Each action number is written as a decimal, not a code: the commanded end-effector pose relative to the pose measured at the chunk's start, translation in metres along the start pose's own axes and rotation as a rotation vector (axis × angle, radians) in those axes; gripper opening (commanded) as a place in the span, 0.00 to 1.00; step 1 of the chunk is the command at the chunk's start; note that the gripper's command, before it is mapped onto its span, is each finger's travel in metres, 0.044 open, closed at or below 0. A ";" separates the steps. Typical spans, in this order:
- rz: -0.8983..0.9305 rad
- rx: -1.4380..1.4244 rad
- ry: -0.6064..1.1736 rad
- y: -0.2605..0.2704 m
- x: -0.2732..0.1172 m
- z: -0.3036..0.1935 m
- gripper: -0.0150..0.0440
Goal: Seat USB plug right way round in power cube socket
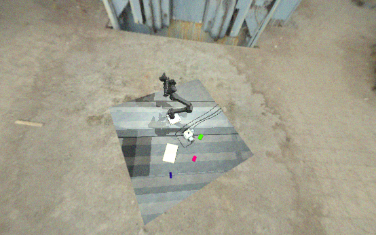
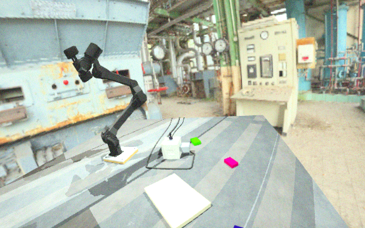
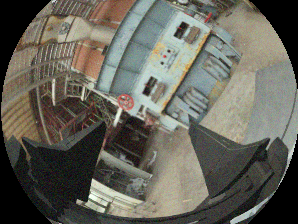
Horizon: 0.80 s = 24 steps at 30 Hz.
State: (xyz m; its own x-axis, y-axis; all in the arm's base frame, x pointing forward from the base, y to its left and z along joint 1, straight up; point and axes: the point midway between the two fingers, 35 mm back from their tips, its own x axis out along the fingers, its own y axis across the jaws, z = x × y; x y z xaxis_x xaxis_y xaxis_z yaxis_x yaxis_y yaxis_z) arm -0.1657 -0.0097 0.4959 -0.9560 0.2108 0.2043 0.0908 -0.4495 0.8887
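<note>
The white power cube stands on the table. A small dark plug stands up from the cube's top with a thin black cable; its depth and which way round it sits are too small to tell. A pale block-like adapter sticks out from the cube's side. My gripper is open, with nothing between its fingers. It is raised high, well away from the cube, beyond the arm's base, and the wrist view shows neither cube nor plug.
Black cables run from the back and loop around the cube. A green block lies near the adapter. A magenta block, a blue block and a flat cream board lie farther off.
</note>
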 end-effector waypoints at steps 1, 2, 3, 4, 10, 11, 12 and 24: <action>0.006 -0.001 0.011 0.001 0.000 -0.003 0.98; 0.023 -0.005 0.045 0.006 -0.001 -0.011 1.00; 0.052 -0.011 0.103 0.012 -0.002 -0.026 1.00; 0.087 -0.018 0.173 0.021 -0.006 -0.043 1.00; 0.280 -0.056 0.585 0.061 -0.058 -0.138 1.00; 0.310 -0.063 0.652 0.066 -0.071 -0.151 1.00; 0.339 -0.071 0.720 0.070 -0.086 -0.164 1.00; 0.635 -0.221 1.473 0.070 -0.296 -0.232 1.00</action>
State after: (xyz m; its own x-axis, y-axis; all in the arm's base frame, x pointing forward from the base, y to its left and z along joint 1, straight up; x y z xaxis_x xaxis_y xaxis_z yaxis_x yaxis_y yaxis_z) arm 0.0027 -0.2926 0.4247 -0.4016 -0.9127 -0.0751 0.5974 -0.3232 0.7339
